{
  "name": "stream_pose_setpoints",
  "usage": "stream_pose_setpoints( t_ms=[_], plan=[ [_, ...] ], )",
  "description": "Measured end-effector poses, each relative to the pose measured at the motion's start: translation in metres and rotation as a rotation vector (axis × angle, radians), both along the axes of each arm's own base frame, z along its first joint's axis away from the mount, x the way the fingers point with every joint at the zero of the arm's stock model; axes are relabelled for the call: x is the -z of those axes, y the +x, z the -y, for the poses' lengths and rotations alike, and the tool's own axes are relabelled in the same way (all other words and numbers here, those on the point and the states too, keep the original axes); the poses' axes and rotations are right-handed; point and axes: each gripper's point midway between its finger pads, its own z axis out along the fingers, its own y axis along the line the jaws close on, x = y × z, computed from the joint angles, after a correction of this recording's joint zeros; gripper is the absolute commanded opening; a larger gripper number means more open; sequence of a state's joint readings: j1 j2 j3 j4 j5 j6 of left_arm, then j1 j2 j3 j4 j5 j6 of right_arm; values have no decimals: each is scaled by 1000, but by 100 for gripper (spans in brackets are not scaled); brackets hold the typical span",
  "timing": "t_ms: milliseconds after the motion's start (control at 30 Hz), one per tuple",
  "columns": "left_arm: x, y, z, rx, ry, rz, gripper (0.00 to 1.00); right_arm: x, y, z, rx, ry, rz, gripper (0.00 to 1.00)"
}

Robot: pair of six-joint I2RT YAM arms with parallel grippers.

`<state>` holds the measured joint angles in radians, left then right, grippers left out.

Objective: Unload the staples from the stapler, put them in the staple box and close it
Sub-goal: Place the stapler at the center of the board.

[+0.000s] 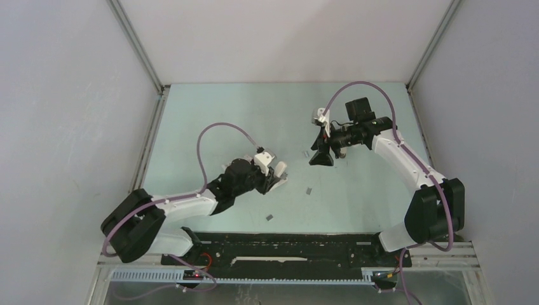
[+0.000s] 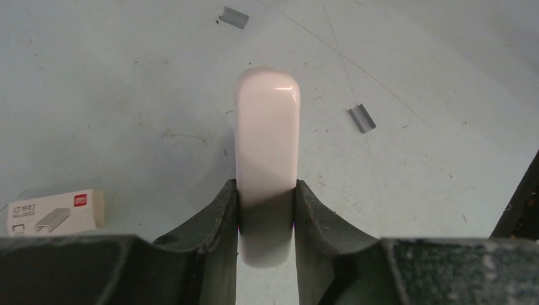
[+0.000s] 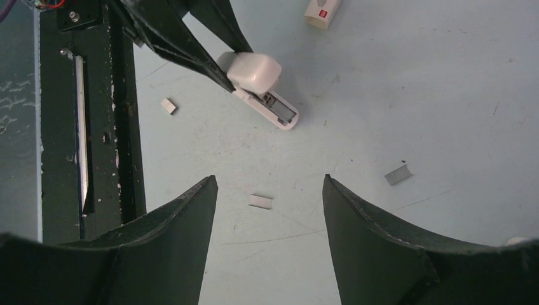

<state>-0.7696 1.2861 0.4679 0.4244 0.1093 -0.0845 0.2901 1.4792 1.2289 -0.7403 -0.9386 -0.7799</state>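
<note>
The left claw (image 2: 266, 190) is clenched on the stapler (image 2: 267, 133): its two dark fingers (image 2: 216, 216) press the rounded pale cap from both sides. In the overhead view the stapler (image 1: 280, 170) sits a little to the left of the table's middle, at the tip of the left claw (image 1: 274, 178). In the right wrist view its white lower arm with a grey channel fans out below the cap towards the surface, but I cannot tell if it touches there. The right claw (image 3: 270, 180) is released, with its jaws wide apart and nothing between them, and it hangs above the table (image 1: 254, 108) to the right of the stapler, well apart from it. The staples (image 3: 260, 201) lie loose as short grey strips on the surface: one under the right claw, one (image 3: 398, 175) further to the side, and one (image 3: 168, 106) near the black rail (image 3: 121, 127). A small white staple box (image 2: 54, 213) with a red mark lies flat beside the left claw. The table top is pale green, matte, with thin scratches, scuffs and small dark specks. Plain grey-white walls (image 1: 63, 95) close it on three sides, with aluminium bars (image 1: 136, 44) in the corners.
</note>
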Motion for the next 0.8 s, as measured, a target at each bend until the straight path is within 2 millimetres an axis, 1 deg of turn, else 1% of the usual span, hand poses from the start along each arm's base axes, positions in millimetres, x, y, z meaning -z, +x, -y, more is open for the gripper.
stream_pose_setpoints(
  t_ms=[133,200,300,533,800],
  plan=[
    [11,-1,8,22,36,26,3,-1,0,0,-2,4,-1,70],
    [14,0,10,23,45,32,8,-1,0,0,-3,5,-1,71],
    [16,2,11,17,52,45,14,-1,0,0,-2,5,-1,71],
    [27,3,21,22,79,46,16,-1,2,3,7,5,0,71],
    [39,8,22,-8,104,42,22,-1,4,6,17,5,1,71]
  ],
)
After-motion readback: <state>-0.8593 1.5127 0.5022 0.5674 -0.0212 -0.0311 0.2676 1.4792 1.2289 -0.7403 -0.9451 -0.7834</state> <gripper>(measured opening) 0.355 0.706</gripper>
